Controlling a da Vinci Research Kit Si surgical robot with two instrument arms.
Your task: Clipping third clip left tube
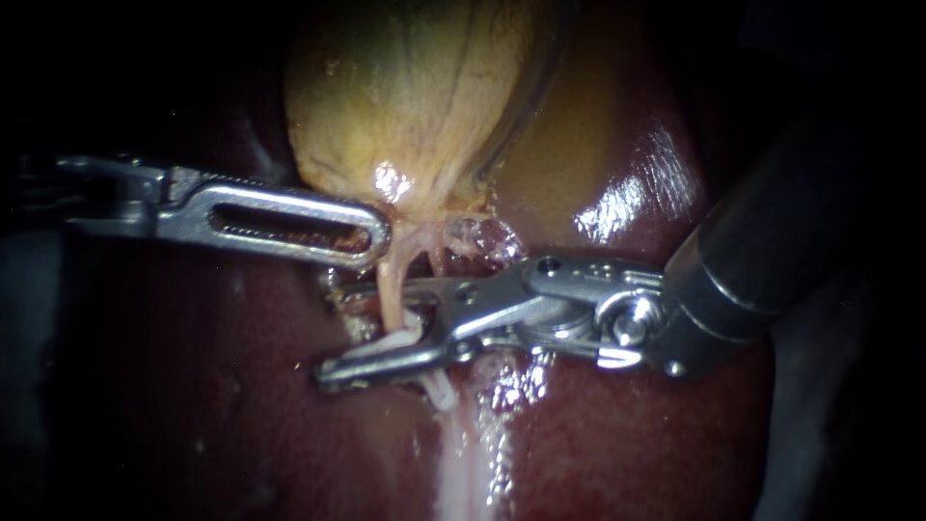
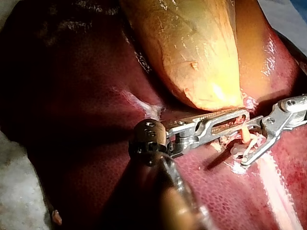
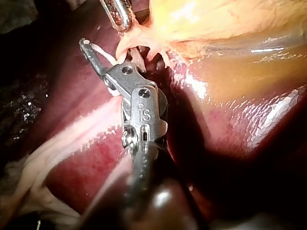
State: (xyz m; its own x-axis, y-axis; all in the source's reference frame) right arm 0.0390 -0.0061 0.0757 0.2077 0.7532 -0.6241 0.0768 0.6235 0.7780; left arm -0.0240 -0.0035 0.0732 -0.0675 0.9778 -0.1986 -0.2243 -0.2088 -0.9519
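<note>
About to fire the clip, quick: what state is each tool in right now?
Left tool: shut, apparently on tissue at the gallbladder neck.
Right tool: open, the left tube passing between its jaws.

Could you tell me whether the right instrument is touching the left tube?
Touching: the endoscope view shows the left tube lying against the upper jaw of the right instrument, between its open jaws.
</note>
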